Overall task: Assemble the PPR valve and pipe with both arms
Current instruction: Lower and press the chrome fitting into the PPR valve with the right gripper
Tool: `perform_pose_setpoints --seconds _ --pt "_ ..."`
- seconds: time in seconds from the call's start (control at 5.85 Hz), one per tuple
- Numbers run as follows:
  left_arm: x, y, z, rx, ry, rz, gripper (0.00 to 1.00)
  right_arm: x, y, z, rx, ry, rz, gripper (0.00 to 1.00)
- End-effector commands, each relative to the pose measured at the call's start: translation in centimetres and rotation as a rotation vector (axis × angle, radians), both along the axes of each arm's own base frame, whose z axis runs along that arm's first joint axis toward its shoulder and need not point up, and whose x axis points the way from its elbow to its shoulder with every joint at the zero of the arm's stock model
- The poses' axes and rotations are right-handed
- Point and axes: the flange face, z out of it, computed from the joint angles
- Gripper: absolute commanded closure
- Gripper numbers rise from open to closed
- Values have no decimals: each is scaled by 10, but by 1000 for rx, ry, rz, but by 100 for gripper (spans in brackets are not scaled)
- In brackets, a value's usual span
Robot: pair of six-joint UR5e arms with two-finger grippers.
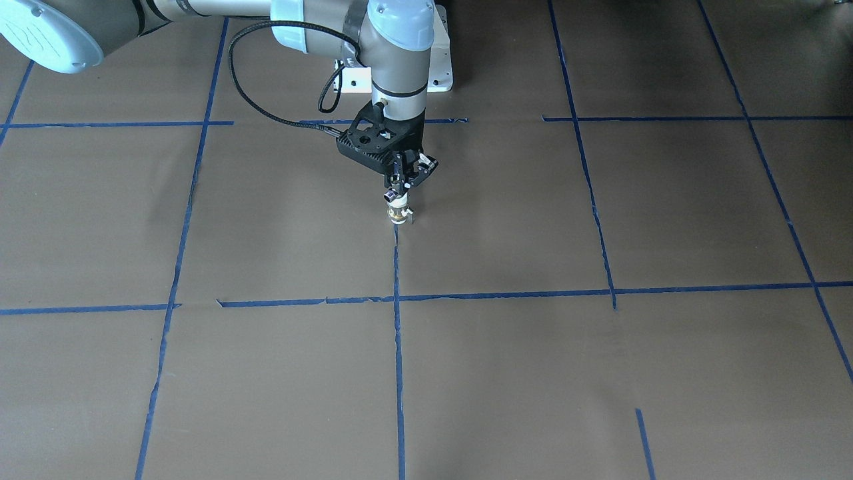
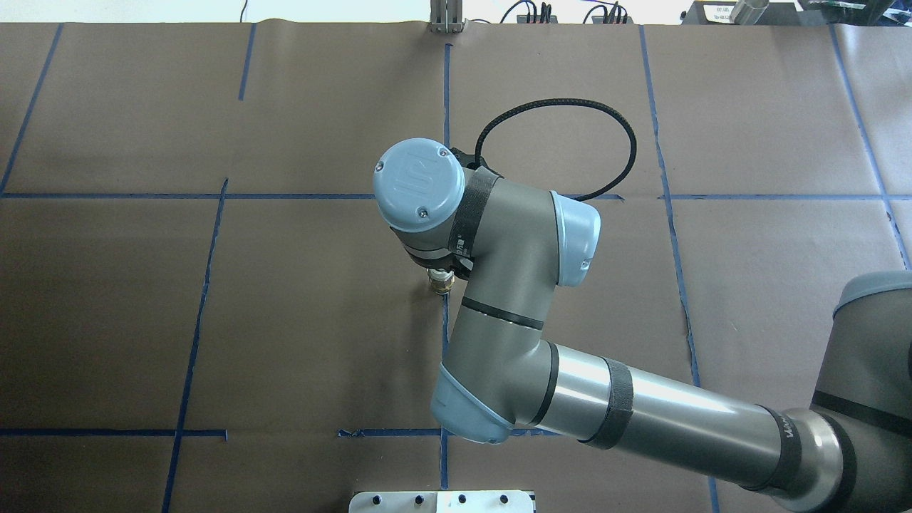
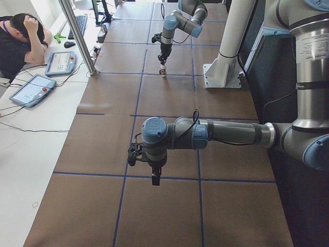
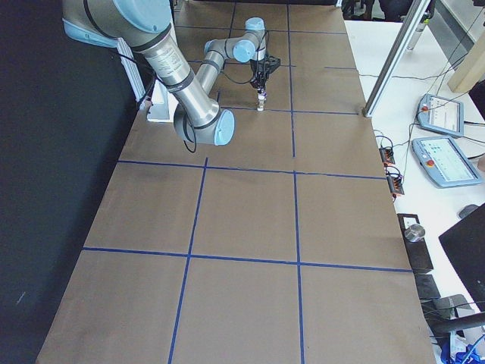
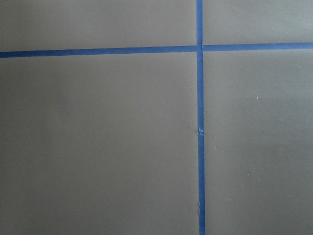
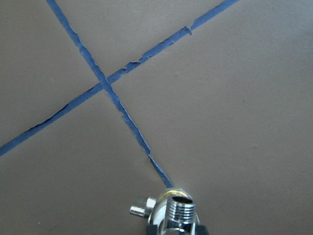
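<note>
Brown paper (image 1: 600, 373) crossed by blue tape lines (image 1: 398, 347) stretches wide on every side of your right gripper (image 1: 400, 189), with the table edges well away and the white pedestal base (image 1: 440, 73) nearest, behind it. Its fingers are clamped on the chrome pipe (image 6: 179, 210). Directly under the fingertips the valve (image 1: 398, 213) stands upright on a tape line. Your left gripper (image 3: 154, 177) hangs well apart over the paper; you cannot tell how its fingers stand.
</note>
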Motion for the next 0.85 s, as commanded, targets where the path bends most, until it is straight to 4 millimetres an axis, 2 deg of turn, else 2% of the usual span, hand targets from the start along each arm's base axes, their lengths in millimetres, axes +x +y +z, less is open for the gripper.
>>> perform_pose_setpoints --seconds 0.0,0.17,0.68 --pt "1 0 1 -2 0 2 0 -1 -2 1 24 1 -27 69" --pt "0 0 2 -3 -1 0 0 -1 -1 0 34 -7 -35 1" --pt "1 0 1 -2 0 2 0 4 -1 -6 69 -13 -73 0"
